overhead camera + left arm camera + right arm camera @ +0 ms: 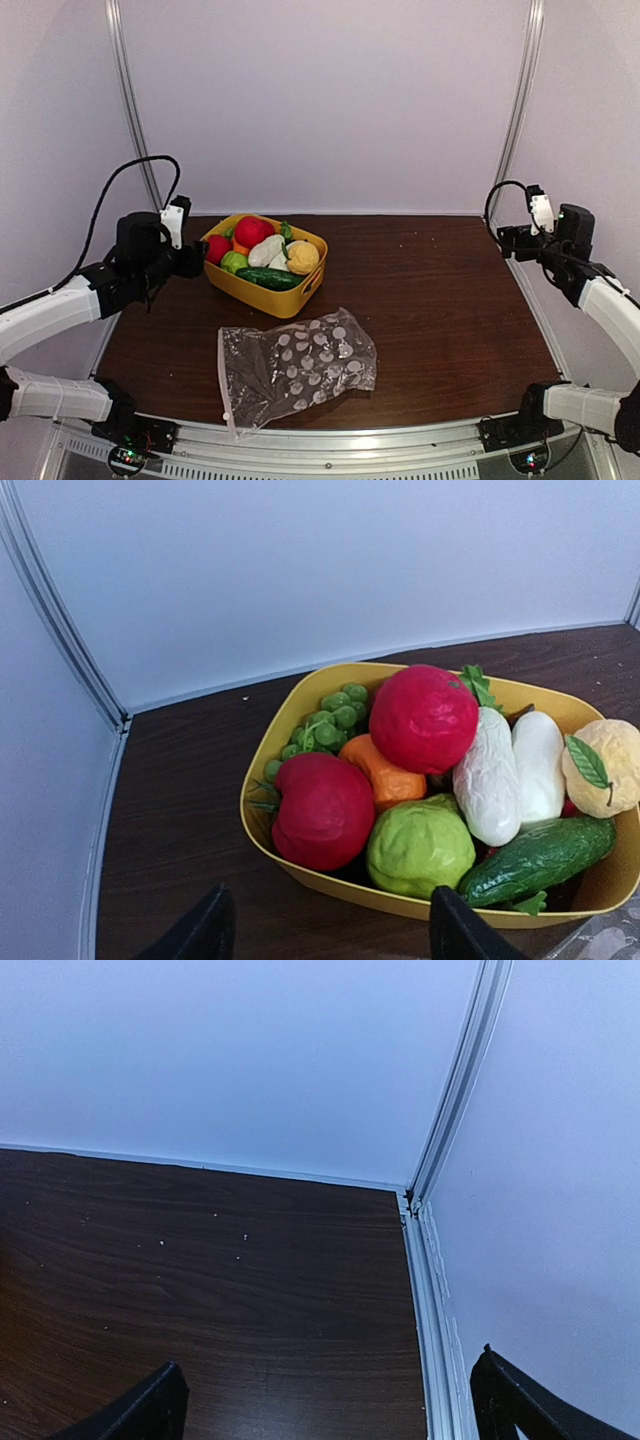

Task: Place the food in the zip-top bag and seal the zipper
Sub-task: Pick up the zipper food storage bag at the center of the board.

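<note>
Top external view: my left gripper [188,260] is released, its fingers spread with nothing between them, just left of the yellow tub [262,290] on the table [440,300]. All the food lies in this tub. The dark green cucumber [268,277] lies along the tub's near wall, long axis running left to right. In the left wrist view, the green grapes [325,720] and the orange piece [385,772] are partly hidden behind two red pieces [322,810], and the yellow-tan piece [605,765] is cut off at the right edge.

The zip-top bag [295,365] lies flat near the tub, on its near side, apart from it. Its long axis runs left to right, with the right end slightly farther away. The zipper [224,380] runs along its left edge, so the mouth points left. Whether the zipper is closed cannot be made out.

My right gripper [505,240] is released over the far right corner, holding nothing.
</note>
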### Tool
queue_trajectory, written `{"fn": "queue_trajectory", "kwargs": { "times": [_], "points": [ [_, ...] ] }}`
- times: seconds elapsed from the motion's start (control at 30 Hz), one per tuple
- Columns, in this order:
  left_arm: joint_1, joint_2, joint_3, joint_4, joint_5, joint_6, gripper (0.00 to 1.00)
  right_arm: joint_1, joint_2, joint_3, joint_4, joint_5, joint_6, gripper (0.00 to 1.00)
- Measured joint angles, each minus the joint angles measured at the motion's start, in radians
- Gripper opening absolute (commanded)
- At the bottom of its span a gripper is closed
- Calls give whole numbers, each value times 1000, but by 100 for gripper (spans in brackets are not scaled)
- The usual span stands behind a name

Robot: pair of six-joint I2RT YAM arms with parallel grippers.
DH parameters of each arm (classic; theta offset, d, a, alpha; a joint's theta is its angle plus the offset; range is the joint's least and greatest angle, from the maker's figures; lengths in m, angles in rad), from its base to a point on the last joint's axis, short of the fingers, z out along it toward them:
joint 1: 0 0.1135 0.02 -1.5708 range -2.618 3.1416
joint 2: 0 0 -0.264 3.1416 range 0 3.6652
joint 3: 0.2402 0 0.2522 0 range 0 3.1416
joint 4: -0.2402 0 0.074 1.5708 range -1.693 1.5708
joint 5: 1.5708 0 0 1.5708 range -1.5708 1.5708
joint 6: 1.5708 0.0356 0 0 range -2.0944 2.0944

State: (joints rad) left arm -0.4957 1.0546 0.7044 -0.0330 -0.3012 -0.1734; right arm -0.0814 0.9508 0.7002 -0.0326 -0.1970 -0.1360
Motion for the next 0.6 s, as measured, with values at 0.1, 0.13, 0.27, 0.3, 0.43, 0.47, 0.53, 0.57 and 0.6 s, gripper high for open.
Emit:
{"fn": "queue_trajectory", "kwargs": {
  "times": [0.1, 0.13, 0.27, 0.3, 0.43, 0.47, 0.53, 0.57, 0.6],
  "points": [
    [-19, -4, -20, -10, 33, 0, 70, 10, 3, -7, -1, 8, -36, 100],
    [-33, -4, -24, -18, 40, -1, 71, 12, 3, -10, -3, 4, -48, 100],
    [-116, 3, -28, -60, 68, -17, 80, 23, 4, -16, -35, -59, -120, 99],
    [-135, 7, -28, -67, 73, -26, 80, 26, 5, -16, -43, -75, -132, 99],
    [-242, 45, -28, -117, 85, -101, 76, 59, 22, -16, -87, -143, -204, 97],
    [-261, 54, -28, -127, 87, -119, 74, 74, 29, -16, -98, -156, -222, 96],
    [-311, 74, -29, -147, 98, -172, 72, 102, 41, -16, -121, -182, -253, 96],
    [-335, 84, -30, -157, 103, -198, 71, 114, 45, -16, -130, -193, -262, 96],
    [-357, 92, -31, -169, 105, -227, 73, 132, 50, -16, -142, -203, -276, 95]
  ]
}}
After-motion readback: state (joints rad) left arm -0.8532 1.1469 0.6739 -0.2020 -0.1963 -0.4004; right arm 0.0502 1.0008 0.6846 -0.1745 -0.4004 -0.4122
